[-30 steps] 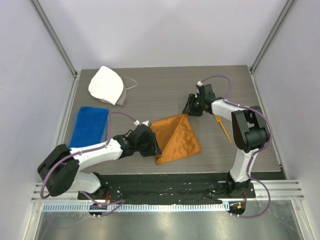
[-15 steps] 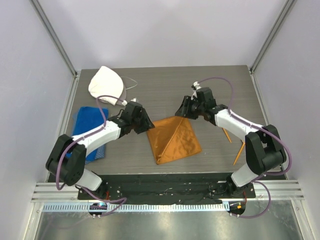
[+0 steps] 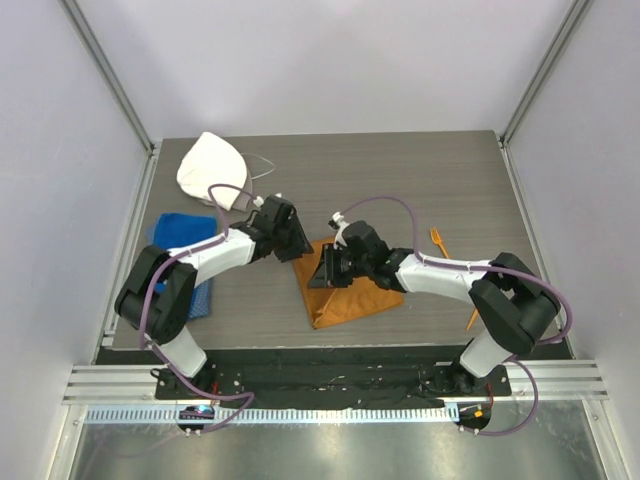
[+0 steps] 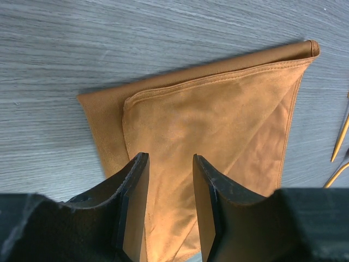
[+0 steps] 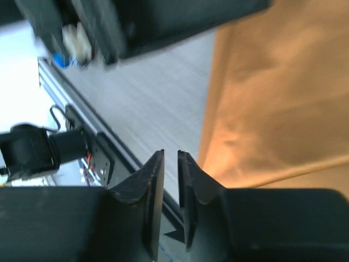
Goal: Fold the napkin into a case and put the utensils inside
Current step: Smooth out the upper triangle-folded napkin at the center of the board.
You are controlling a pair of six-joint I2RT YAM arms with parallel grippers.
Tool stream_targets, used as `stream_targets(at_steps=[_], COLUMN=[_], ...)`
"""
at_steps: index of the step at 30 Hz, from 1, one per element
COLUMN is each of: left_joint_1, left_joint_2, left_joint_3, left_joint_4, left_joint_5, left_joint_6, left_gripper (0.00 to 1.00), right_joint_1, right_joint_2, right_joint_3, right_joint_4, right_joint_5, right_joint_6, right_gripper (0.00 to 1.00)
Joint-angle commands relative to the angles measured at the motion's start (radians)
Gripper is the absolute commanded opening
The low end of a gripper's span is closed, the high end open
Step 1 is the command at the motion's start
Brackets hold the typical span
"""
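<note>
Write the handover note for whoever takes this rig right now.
Left claw: open, over the napkin's left edge, holding nothing.
Right claw: nearly shut, nothing visible between its fingers, at the napkin's left part.
Napkin: partly folded, flat at table centre, not yet a narrow case.
Fork: on the table right of the napkin; a second orange utensil lies by the right arm.
Left: finish folding, insert utensils.

napkin (image 3: 355, 295) top and left corners hidden under both grippers in top view; left wrist view crops its near edge behind the fingers (image 4: 133, 202). Right wrist view motion-blurred, left arm (image 5: 142, 22) just a dark smear, right gripper (image 5: 170, 180) gap narrow but clear. Utensils: fork (image 3: 437, 238) tiny, second piece (image 3: 472, 318) mostly behind right arm. Blue towel (image 3: 168, 235) part covered by left arm
</note>
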Motion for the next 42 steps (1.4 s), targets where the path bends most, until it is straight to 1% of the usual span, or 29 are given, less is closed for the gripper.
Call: stream_targets(at_steps=[1, 4, 13, 28, 33, 37, 38, 39, 40, 42], left_joint_1=[0.008, 0.008, 0.022, 0.04, 0.042, 0.042, 0.04, 0.042, 0.04, 0.04], left_joint_2=[0.005, 0.011, 0.077, 0.074, 0.041, -0.001, -0.007, -0.013, -0.022, -0.016], left_joint_3=[0.027, 0.025, 0.047, 0.059, 0.062, 0.061, 0.061, 0.064, 0.067, 0.077], left_joint_4=[0.022, 0.027, 0.022, -0.004, -0.027, -0.051, -0.062, -0.076, -0.087, -0.134], left_joint_5=[0.009, 0.014, 0.079, 0.06, 0.038, 0.021, 0.012, 0.001, -0.011, -0.043], left_joint_6=[0.02, 0.021, 0.011, 0.041, 0.052, 0.055, 0.057, 0.06, 0.063, 0.074], left_gripper=[0.42, 0.41, 0.41, 0.41, 0.41, 0.42, 0.43, 0.48, 0.5, 0.53], right_joint_1=[0.06, 0.076, 0.109, 0.163, 0.172, 0.178, 0.178, 0.178, 0.178, 0.177], right_joint_2=[-0.012, -0.003, 0.034, 0.025, -0.001, -0.04, -0.047, -0.06, -0.063, -0.064], right_joint_3=[-0.044, -0.067, -0.12, -0.228, -0.227, -0.186, -0.173, -0.152, -0.141, -0.109], right_joint_4=[0.09, 0.101, 0.172, 0.23, 0.193, 0.132, 0.091, 0.072, 0.052, 0.006], right_joint_5=[0.022, 0.039, 0.051, 0.071, 0.088, 0.108, 0.118, 0.127, 0.147, 0.166], right_joint_6=[0.055, 0.061, 0.101, 0.145, 0.131, 0.101, 0.092, 0.079, 0.055, 0.033], right_gripper=[0.22, 0.2, 0.2, 0.19, 0.19, 0.19, 0.19, 0.2, 0.2, 0.22])
